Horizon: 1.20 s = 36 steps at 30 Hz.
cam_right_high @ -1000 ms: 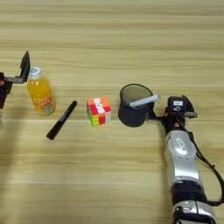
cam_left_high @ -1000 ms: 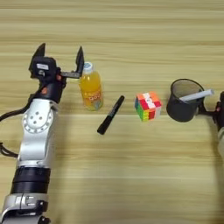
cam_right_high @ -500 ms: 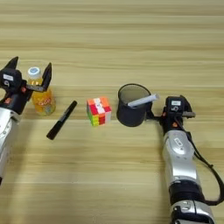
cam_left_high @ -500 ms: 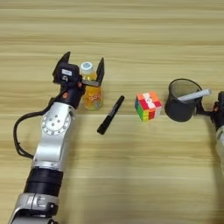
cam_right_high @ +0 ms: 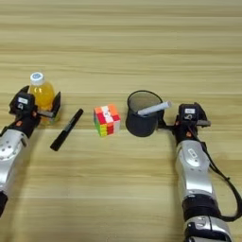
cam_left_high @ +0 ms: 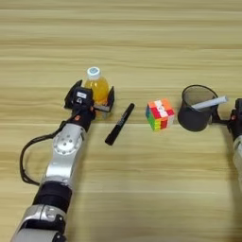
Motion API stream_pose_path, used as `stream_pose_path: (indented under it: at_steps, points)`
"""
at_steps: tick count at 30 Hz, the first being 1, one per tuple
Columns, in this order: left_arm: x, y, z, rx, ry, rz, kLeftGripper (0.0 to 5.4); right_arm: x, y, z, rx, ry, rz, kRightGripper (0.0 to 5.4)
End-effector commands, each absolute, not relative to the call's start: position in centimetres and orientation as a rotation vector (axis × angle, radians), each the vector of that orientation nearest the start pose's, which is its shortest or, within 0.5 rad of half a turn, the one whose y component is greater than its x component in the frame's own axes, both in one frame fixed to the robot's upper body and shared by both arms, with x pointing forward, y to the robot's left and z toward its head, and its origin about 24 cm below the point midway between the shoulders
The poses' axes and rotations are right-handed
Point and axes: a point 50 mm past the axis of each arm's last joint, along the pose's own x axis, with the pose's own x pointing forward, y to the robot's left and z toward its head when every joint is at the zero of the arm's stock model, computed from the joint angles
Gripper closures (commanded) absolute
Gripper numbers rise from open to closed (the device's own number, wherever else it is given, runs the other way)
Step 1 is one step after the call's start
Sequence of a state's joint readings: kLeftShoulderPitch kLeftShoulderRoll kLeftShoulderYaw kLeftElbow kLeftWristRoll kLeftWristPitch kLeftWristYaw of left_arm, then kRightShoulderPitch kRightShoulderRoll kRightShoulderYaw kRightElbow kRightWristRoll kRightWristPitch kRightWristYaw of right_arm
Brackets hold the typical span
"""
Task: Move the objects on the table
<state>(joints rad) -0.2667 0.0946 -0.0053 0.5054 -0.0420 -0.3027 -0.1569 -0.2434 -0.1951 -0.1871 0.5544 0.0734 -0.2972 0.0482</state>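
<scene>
Left gripper [cam_left_high: 90, 100] hovers low over the table with its two black fingers spread wide, one on each side of the small orange-juice bottle [cam_left_high: 97, 88] — the bottle stands upright between them, white cap showing above the wrist, and from where I look the fingers bracket its lower body without clearly pressing on it, so nothing is held yet. That puts the work at the grasping step, I would say: the approach looks nearly finished and the squeeze is still to come. Next it would want the fingers drawn in evenly on the bottle's body, low enough that the thing does not tip, and then a straight lift before carrying it anywhere. Just right of the bottle the black marker [cam_left_high: 119, 124] lies slanted on the table [cam_left_high: 123, 38], close enough that a careless swing could knock it. Further right is the multicoloured puzzle cube [cam_left_high: 159, 114], and beyond it the black mesh pen cup [cam_right_high: 143, 113] with the white marker [cam_right_high: 153, 108] leaning out over its rim. Over there the right gripper [cam_right_high: 189, 116] rests on the wood just beside the cup — idle, with its fingers wide open.
</scene>
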Motion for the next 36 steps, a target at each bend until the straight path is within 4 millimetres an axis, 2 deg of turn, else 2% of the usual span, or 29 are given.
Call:
stream_pose_path:
  at_steps: [1, 3, 13, 19, 25, 29, 36]
  points:
    - [30.0, 14.5, 2.3, 0.086, -0.053, -0.215, 0.02, 29.1, -22.7, 2.2, -0.087, -0.012, -0.149, 0.00]
    - [30.0, 14.5, 2.2, 0.085, -0.054, -0.216, 0.02, 29.1, -23.0, 2.1, -0.095, -0.005, -0.175, 0.00]
    - [29.6, 14.6, 2.0, 0.090, -0.074, -0.230, 0.91, 28.9, -24.7, 2.1, -0.090, 0.011, -0.309, 0.00]
    - [28.2, 15.1, 1.3, 0.075, -0.060, -0.209, 1.41, 28.9, -24.5, 2.2, -0.086, 0.009, -0.313, 0.00]
    - [26.3, 14.8, 0.1, 0.068, -0.020, -0.224, 1.92, 29.0, -24.4, 2.2, -0.085, 0.010, -0.307, 0.00]
    - [25.0, 14.6, -0.8, 0.072, 0.012, -0.239, 2.00, 29.1, -24.2, 2.2, -0.084, 0.010, -0.304, 0.00]
    - [23.8, 14.5, -1.6, 0.071, 0.043, -0.247, 2.00, 29.1, -24.0, 2.2, -0.079, 0.013, -0.298, 0.00]
